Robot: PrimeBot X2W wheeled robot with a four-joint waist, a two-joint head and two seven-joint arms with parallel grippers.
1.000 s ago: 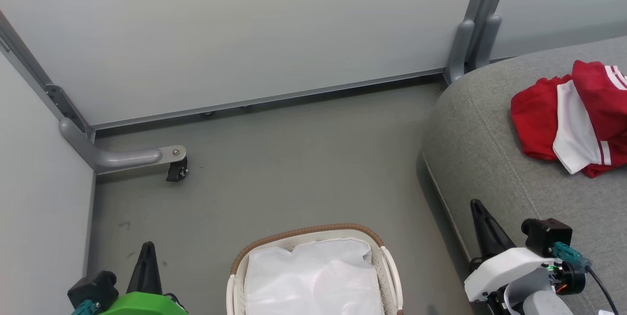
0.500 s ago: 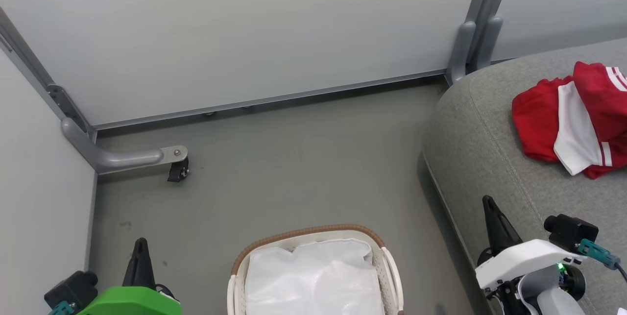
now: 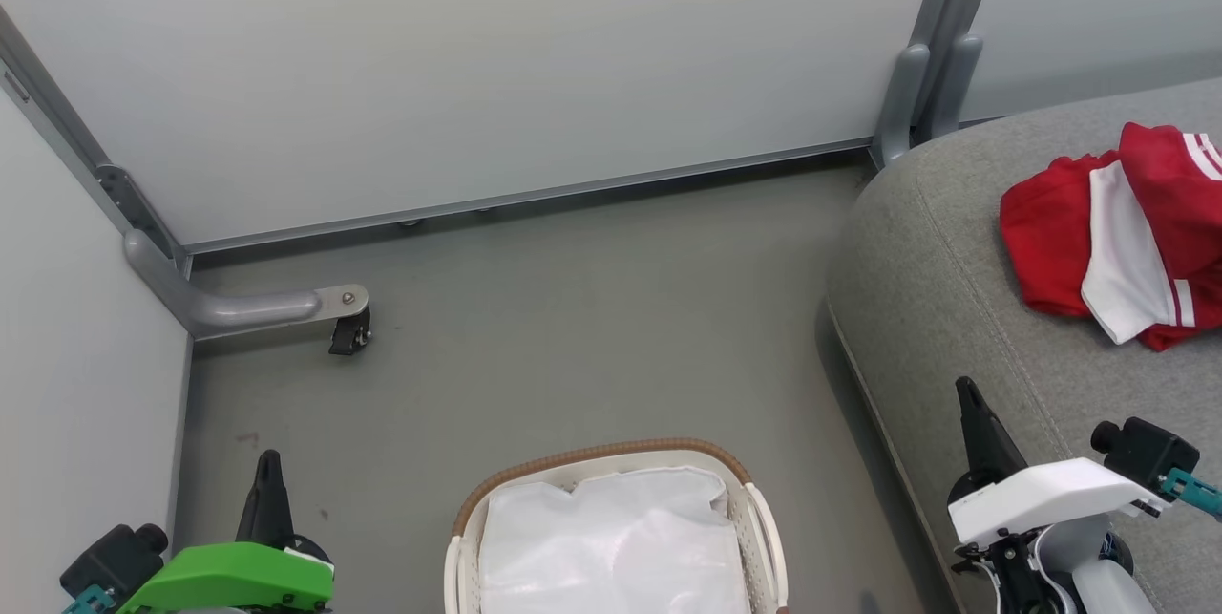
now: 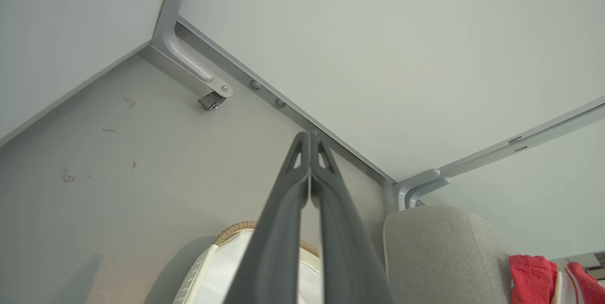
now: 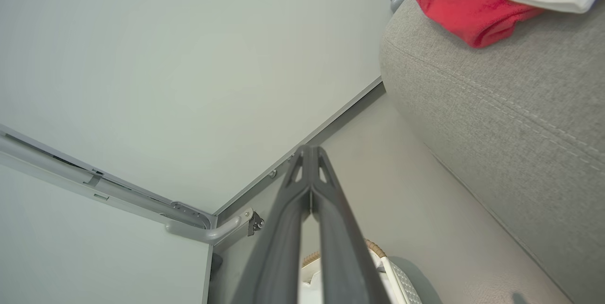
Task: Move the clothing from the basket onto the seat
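Left gripper (image 3: 269,473): at the lower left, above the grey floor (image 3: 573,308), with a green cover (image 3: 229,576) behind it. The jaws are closed. In the left wrist view the two dark fingers lie pressed together, with nothing between them.

Caster foot (image 3: 348,337): on a grey metal bracket at the wall corner, resting on the floor.

Basket (image 3: 592,455): upright on the floor at bottom centre. It has a brown woven rim, and a white liner (image 3: 611,538) lies inside.

Seat (image 3: 955,289): grey woven cushion with a stitched seam, just right of the basket.

Right gripper (image 3: 968,394): over the seat's near left edge. The jaws are closed, fingers together and empty.

Clothing (image 3: 1050,242): a red heap with a white panel and thin white stripes. It lies on the seat at far right, well apart from the basket and both grippers.
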